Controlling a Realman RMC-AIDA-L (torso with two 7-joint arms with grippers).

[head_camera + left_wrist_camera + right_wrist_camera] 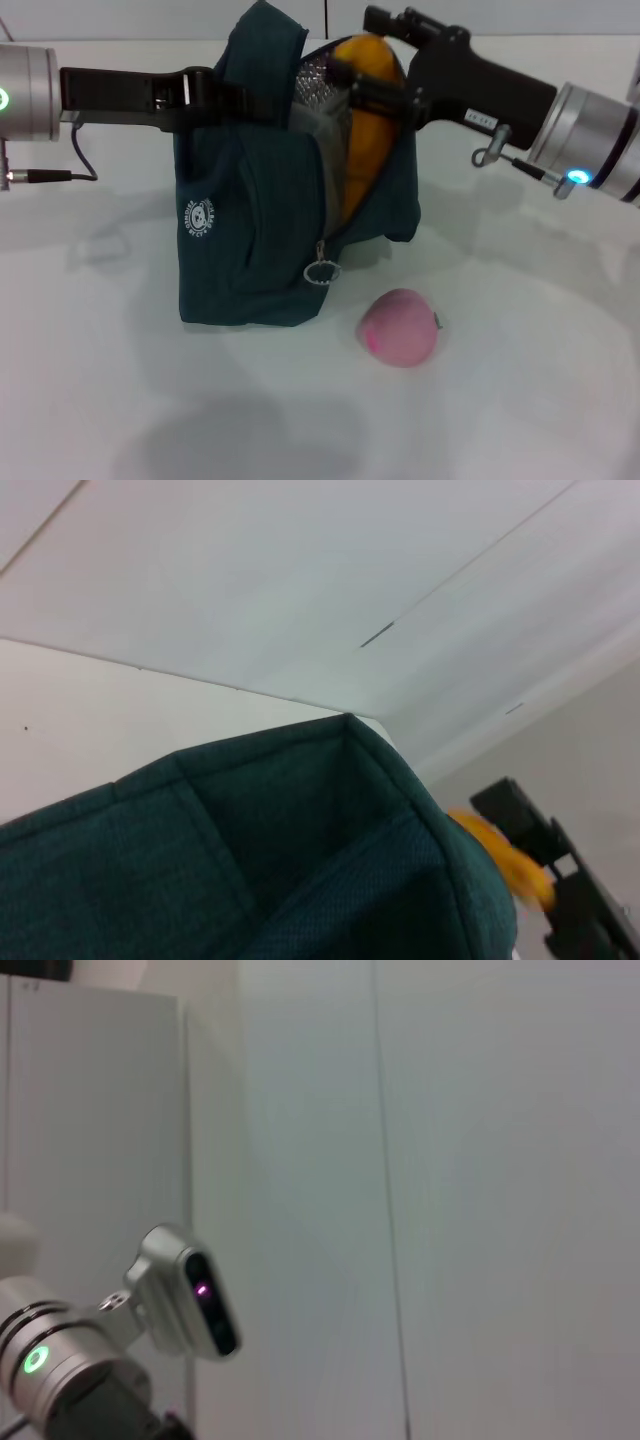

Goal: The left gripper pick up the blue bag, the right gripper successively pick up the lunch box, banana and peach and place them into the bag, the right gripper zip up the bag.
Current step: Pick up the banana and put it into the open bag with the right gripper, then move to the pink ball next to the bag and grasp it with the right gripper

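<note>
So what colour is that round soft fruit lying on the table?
Pink; the round soft peach shows best in the head view.

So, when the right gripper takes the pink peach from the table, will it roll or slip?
The peach looks round and smooth, so a push would probably roll it. It lies free on the table, beside the bag, with nothing to stop it. Its curved sides may slip between narrow fingers.

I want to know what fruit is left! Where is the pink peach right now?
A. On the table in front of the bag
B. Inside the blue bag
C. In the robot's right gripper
A: the peach lies on the table in front of the blue bag, while the right gripper is at the banana in the bag's opening.
</note>
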